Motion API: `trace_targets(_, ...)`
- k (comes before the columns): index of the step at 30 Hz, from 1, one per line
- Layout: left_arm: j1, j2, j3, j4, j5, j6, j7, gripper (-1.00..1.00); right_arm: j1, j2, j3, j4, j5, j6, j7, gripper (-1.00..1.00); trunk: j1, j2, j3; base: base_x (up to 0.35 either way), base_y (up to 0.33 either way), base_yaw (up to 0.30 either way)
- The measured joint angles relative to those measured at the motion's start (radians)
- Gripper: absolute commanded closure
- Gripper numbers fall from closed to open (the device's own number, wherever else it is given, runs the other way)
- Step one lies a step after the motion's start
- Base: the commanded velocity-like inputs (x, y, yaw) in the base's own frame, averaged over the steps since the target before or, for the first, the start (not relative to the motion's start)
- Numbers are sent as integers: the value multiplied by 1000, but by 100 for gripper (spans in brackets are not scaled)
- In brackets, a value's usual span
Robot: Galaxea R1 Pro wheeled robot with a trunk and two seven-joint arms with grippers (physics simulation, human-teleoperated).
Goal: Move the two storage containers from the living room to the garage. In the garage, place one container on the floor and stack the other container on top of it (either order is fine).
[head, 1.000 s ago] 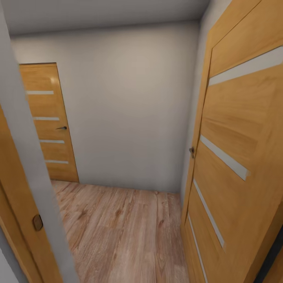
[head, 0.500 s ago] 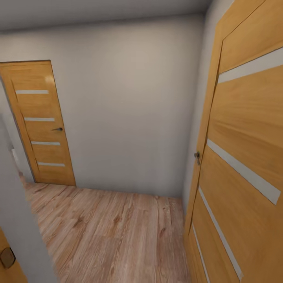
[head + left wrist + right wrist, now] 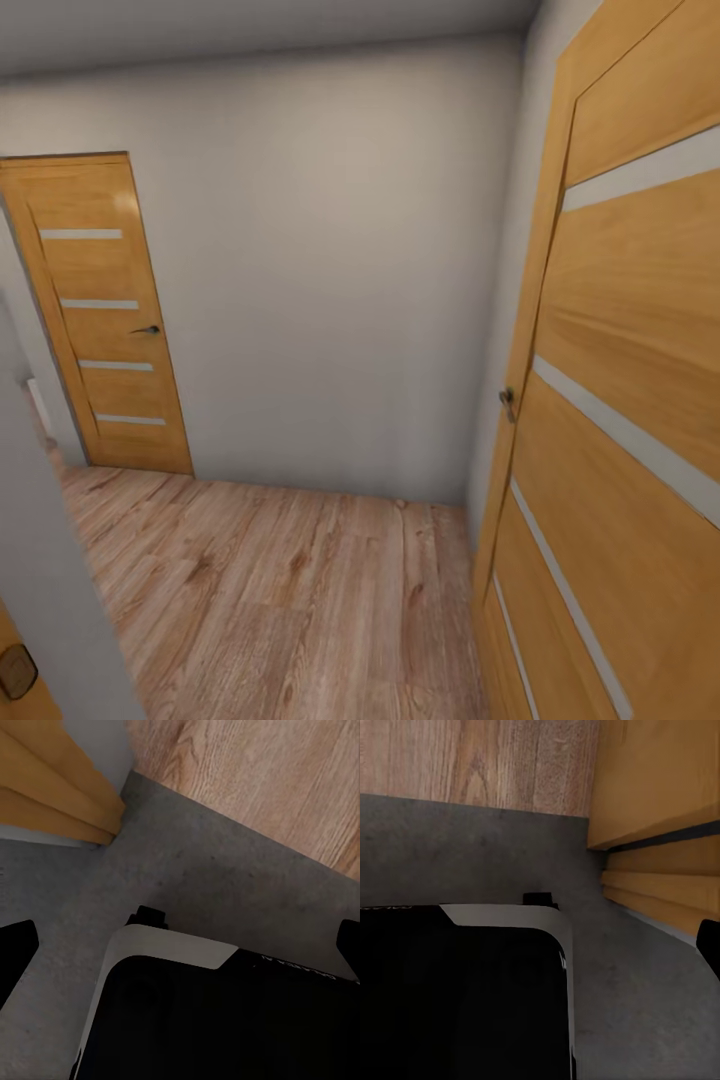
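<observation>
Here the head view looks into a small hallway: a pale grey wall (image 3: 330, 270) straight ahead, a light wood-plank floor (image 3: 280, 600) below, and two orange-wood doors with pale stripes. One, the far door (image 3: 100, 310), stands shut at the back left, with four stripes and a dark handle. The other, the near door (image 3: 630, 400), fills the right side, its small handle (image 3: 508, 402) at the edge nearest the wall. A grey door-frame edge (image 3: 50, 560) cuts across the lower left corner.

Down at the left wrist, the camera looks onto the dark grey speckled floor (image 3: 195, 870), which meets the wood planks along one straight line. The robot's base (image 3: 225, 1012), black with a white rim, sits on the grey. The left hand (image 3: 180, 945) shows two dark fingertips at opposite edges of the picture, spread wide with nothing between them.

The right wrist shows the same grey floor, the same plank seam and an orange door edge (image 3: 660, 787) beside the base. Of the right hand, one dark fingertip (image 3: 709, 945) shows at the picture's edge; spread or closed, I cannot tell.
</observation>
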Motion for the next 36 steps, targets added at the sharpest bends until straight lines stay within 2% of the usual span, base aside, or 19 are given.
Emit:
trace_targets(22,0,0,0,0,-1,-1,0,-100,0,0,1,0,1,3,1,-100,0,0,0,0,11,-1)
trace_targets(36,0,0,0,0,-1,-1,-1,-100,0,1,-1,0,0,5,0,-100,0,0,0,0,0,-114)
